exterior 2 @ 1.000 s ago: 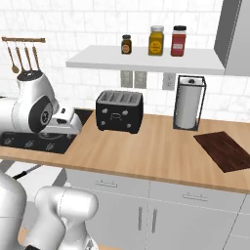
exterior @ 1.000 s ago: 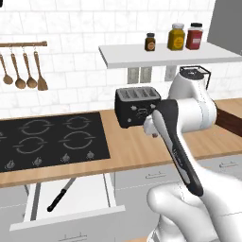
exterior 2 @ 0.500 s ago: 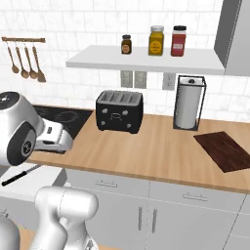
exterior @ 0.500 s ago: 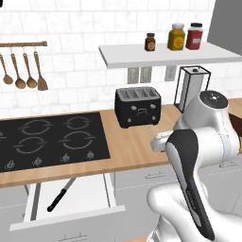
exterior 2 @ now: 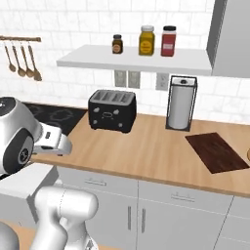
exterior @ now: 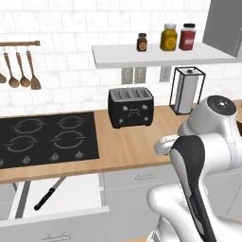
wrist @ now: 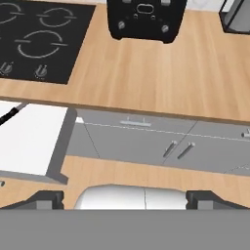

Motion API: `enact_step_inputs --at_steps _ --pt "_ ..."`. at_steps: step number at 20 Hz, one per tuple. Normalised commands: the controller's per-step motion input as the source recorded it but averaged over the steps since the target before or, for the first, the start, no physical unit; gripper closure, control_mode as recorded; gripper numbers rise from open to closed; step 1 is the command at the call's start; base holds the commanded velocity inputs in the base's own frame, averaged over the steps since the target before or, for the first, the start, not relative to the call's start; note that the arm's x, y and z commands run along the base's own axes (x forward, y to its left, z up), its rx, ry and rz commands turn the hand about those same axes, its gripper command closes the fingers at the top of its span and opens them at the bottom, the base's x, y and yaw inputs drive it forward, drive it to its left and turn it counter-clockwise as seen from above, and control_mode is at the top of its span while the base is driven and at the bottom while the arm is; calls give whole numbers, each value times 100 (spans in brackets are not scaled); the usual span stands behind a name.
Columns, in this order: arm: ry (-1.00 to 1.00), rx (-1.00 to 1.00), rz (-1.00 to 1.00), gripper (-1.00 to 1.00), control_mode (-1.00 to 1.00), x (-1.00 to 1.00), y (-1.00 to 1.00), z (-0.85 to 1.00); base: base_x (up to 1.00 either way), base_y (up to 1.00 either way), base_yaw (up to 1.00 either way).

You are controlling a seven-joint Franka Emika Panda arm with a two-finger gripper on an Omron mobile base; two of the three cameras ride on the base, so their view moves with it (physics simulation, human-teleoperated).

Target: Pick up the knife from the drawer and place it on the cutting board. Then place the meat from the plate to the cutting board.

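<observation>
Knife (exterior: 50, 194) lies flat and aslant in the open drawer (exterior: 71, 194) below the stovetop (exterior: 47, 139), black handle toward the drawer front and the narrow blade running back under the desk (exterior: 137, 146) edge, well apart from the cutting board (exterior 2: 216, 152) at the far end. It looks stiff, light and thin, probably slick along the blade, so the handle near its middle seems the safest hold. Pincer (wrist: 124, 197) stands wide open and empty, out over the cabinet fronts.

Even, bright rendered light fills the kitchen. No clear shadow sits beneath the toaster (exterior: 131, 107). Edges look slightly soft.
</observation>
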Motion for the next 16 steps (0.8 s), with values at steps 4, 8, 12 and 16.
enact_step_inputs --at_steps 4,8,12,16 --pt "0 0 0 -100 100 0 0 0 1 -26 38" --pt "0 0 0 -100 100 0 0 0 7 -27 43" --pt "0 0 0 -100 100 0 0 0 14 -4 51" --pt "0 0 0 -100 100 0 0 0 7 -39 59"
